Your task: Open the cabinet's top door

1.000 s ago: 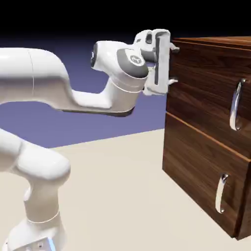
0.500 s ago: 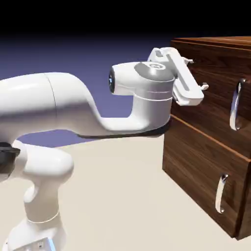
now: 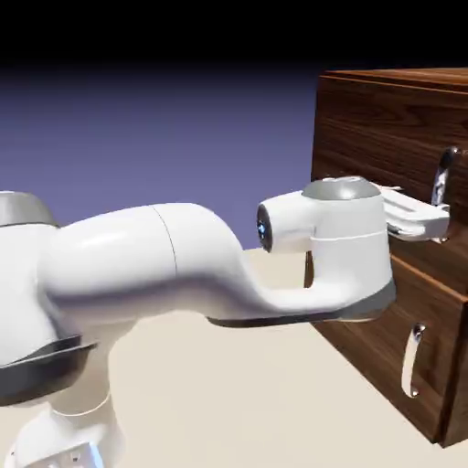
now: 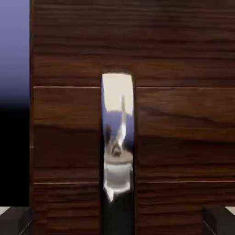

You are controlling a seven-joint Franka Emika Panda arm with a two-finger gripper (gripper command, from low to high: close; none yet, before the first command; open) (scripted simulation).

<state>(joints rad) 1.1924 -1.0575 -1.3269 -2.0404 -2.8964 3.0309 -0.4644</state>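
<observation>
Reaching rightward in the exterior view, with the white two-finger gripper (image 3: 437,219) level against the front of the large dark walnut-grain wooden cabinet (image 3: 366,137), at the lower part of the long curved silver bar handle (image 3: 442,175) on the taller upper wood-grain door panel (image 3: 393,183). Standing on the pale bench (image 3: 247,402) at the view's right, with the lower panel's shorter silver handle (image 3: 413,361) untouched below. Door apparently shut, flush with the cabinet face.

Looking along the hand: polished handle (image 4: 118,137) upright and centred, backed by dark wood grain (image 4: 183,128). Grey fingers (image 4: 13,220) spread wide at both bottom corners, well clear on either side, gripping nothing. Likely rigid, smooth and slippery metal; heavy panel on hinges. Best taken across the bar's mid-length, squarely, before pulling along the swing.
</observation>
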